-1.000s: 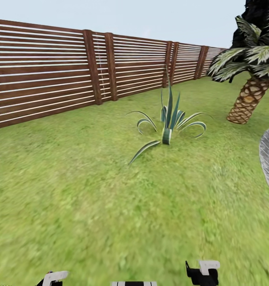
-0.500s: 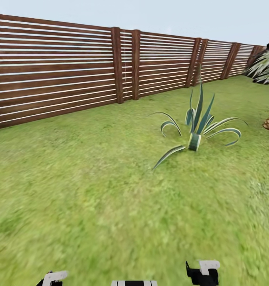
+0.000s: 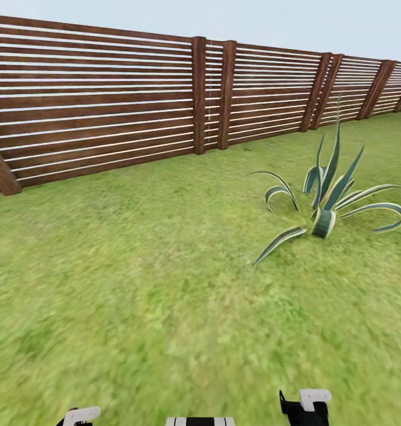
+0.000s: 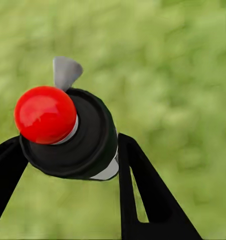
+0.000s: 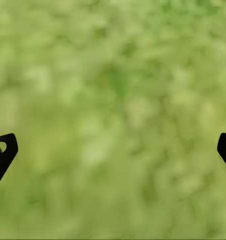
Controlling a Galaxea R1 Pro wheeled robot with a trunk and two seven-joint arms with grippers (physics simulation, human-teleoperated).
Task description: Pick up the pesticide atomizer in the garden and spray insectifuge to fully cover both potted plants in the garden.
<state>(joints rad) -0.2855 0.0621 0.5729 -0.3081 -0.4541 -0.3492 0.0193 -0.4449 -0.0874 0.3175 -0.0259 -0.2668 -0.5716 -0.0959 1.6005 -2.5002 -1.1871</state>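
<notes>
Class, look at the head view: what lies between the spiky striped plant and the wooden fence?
In the head view, only grass lies between the spiky plant and the slatted fence.

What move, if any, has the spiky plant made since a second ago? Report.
No. The spiky plant and the fence behind it slid rightward together in the head view: the camera turned, and the plant stayed put.

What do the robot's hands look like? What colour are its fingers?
Each hand has two flat, black fingers. In the left wrist view the left hand's fingers are long black wedges, one with a slot cut through it. In the right wrist view the right hand's fingertips are black and pointed, one with a small round hole. From the head view, the arm ends near the picture's lower edge look black with white caps.
</notes>
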